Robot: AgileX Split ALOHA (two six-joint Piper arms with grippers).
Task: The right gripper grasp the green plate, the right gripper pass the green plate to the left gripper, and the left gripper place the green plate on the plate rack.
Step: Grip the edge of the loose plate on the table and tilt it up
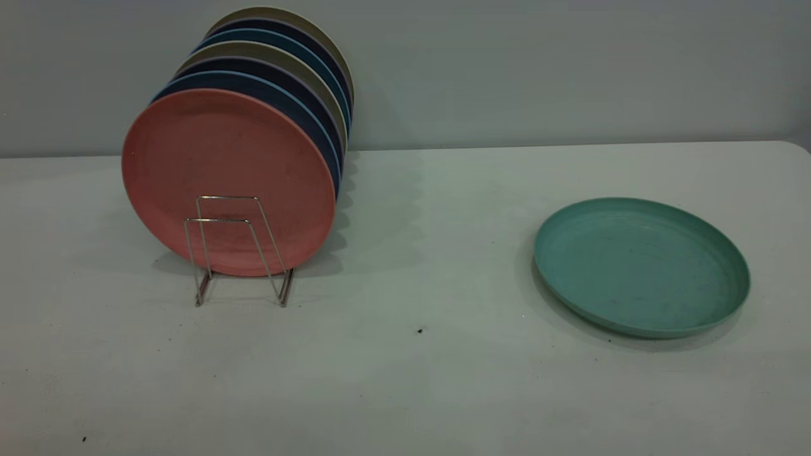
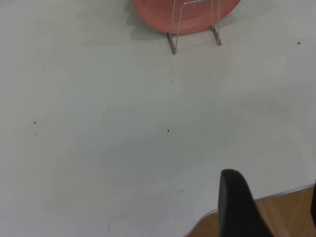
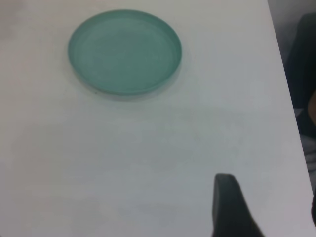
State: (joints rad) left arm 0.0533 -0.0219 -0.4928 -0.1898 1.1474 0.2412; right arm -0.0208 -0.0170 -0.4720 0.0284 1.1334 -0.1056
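A pale grey-white table (image 1: 405, 380) is seen from a camera on the rig's own side. No arm is visible in this exterior view.

Nearest the camera, the front strip of the tabletop is marked only by a few dark specks (image 1: 419, 330).

Farther in, toward the right edge of the table, the green plate (image 1: 641, 265) is laid flat, rim upward, with nothing in it and nothing touching it. It is set well apart from the plate rack (image 1: 237, 250), which is placed toward the left side. Two empty wire loops of the rack are seen in front of a salmon-pink plate (image 1: 228, 164), which is held upright on its edge. Behind it, a row of dark blue plates (image 1: 298, 117) and olive-beige plates (image 1: 288, 22) is stood upright, reaching back toward the table's far edge and the grey wall (image 1: 570, 63).

In the left wrist view, one dark finger of the left gripper (image 2: 239, 207) is seen above the table's edge, with the rack's feet and the pink plate's lower rim far off. In the right wrist view, one dark finger of the right gripper (image 3: 232, 207) is seen, with the green plate well beyond it. Nothing is held by either gripper; how far each is opened cannot be told.
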